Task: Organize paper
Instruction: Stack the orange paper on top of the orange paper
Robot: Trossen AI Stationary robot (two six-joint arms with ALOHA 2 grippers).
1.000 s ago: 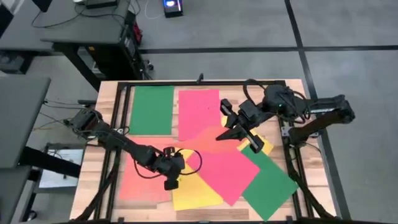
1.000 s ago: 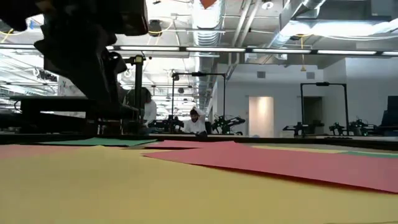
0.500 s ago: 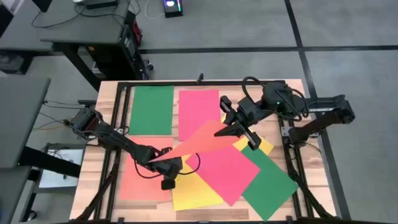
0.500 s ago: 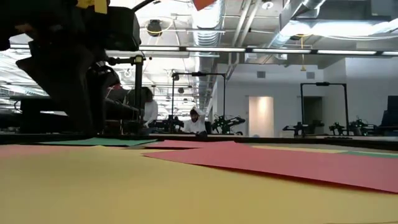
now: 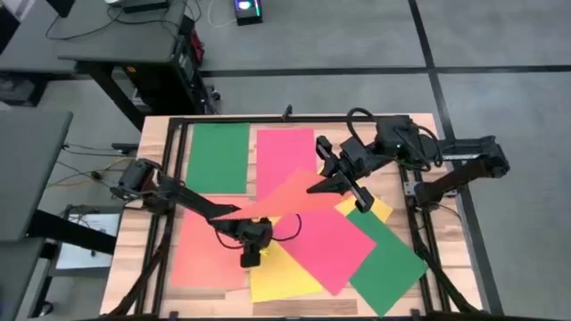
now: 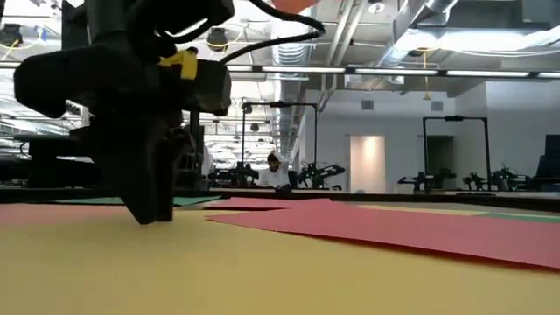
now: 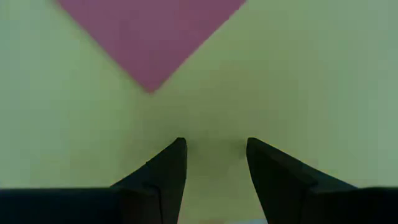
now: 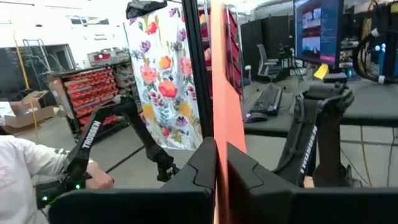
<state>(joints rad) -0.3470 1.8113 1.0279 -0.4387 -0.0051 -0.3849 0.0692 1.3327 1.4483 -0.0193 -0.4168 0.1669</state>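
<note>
Over table centre: right gripper (image 5: 314, 189) fingers pinch lifted orange sheet (image 5: 277, 203) | left gripper (image 7: 214, 163) fingers parted above yellow sheet (image 5: 281, 275)

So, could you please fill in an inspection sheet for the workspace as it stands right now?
Surface: wooden table inside a black frame.
Job's things: green sheet and pink-red sheet lie square at the far side; orange sheet, yellow sheet, a second pink-red sheet and a second green sheet overlap, skewed, at the near side.
Clutter: nothing seen.
Grippers: right gripper shut on a lifted orange sheet; left gripper open, tips down on the yellow sheet.
Cables: black loop by the left wrist.
Surroundings: a person's white sleeve, a floral cloth.
</note>
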